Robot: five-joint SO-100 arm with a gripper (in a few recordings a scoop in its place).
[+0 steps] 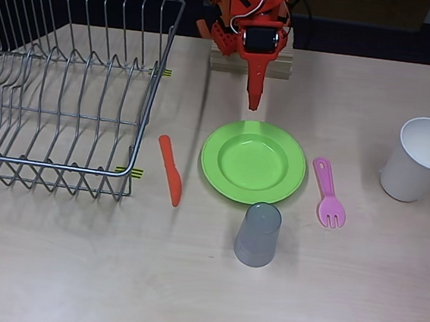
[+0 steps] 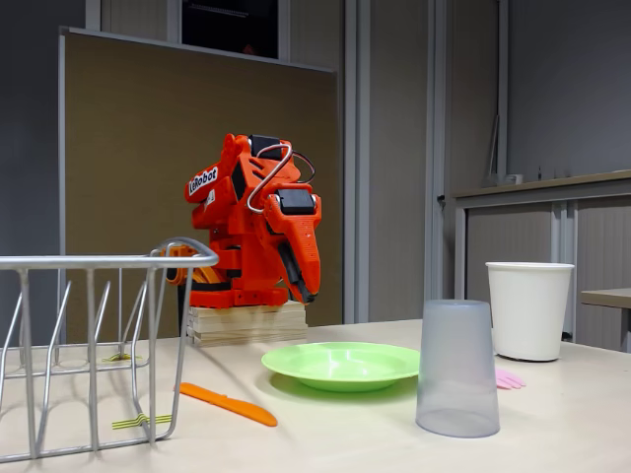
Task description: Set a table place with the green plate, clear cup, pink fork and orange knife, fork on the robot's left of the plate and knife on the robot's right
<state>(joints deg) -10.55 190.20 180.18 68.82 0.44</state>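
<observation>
Overhead view, orange knife (image 1: 170, 170) lengthwise left of centred green plate (image 1: 254, 162), pink fork (image 1: 328, 193) right, tines toward bottom, clear cup (image 1: 258, 234) inverted below, end effector (image 1: 253, 104) closed, empty, fixed view shows cup rim on surface (image 2: 325, 443).

Fixed view: pink fork (image 2: 509, 378) mostly hidden behind clear cup (image 2: 457, 368). Dish rack (image 1: 62, 85) cut off at left edge in both views. Overhead: arm top cropped.
</observation>
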